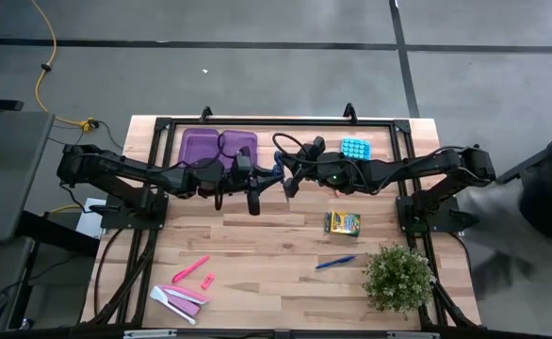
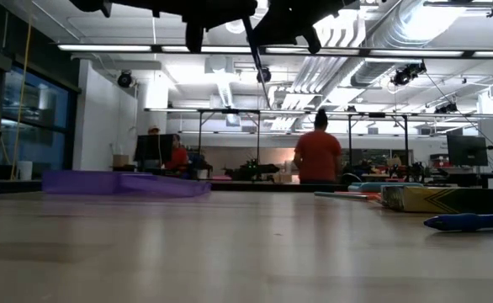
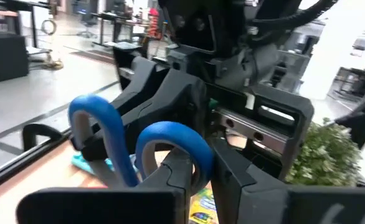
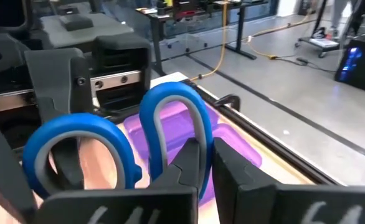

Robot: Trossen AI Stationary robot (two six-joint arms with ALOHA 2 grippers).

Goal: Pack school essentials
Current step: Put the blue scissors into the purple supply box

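Note:
The blue-handled scissors (image 1: 278, 173) hang high above the table's far middle, between my two grippers, which meet there nose to nose. My left gripper (image 3: 210, 180) and my right gripper (image 4: 212, 174) are both shut on the scissors' handle loops. The loops stand up in front of each wrist camera. In the low view a thin dark blade (image 2: 253, 55) hangs down below the grippers. On the table lie the crayon box (image 1: 342, 223), the blue pen (image 1: 335, 263), the pink marker (image 1: 191, 270) and the small pink piece (image 1: 207, 280). My left gripper pinches one blue handle loop at its lower part (image 3: 198, 163) between its two fingers, coming level from the table's left. The scissors are lifted clear, loops up. My right gripper pinches a blue handle loop at its lower side (image 4: 202, 149) between its two fingers, coming level from the table's right. The loops stand above the fingers, clear of the table.
An open purple case (image 1: 218, 147) lies at the far left and a blue dotted block (image 1: 354, 148) at the far right. A bushy green plant (image 1: 398, 278) stands near right. Pink and white pieces (image 1: 177, 298) lie near left. People stand in the room behind (image 2: 317, 151).

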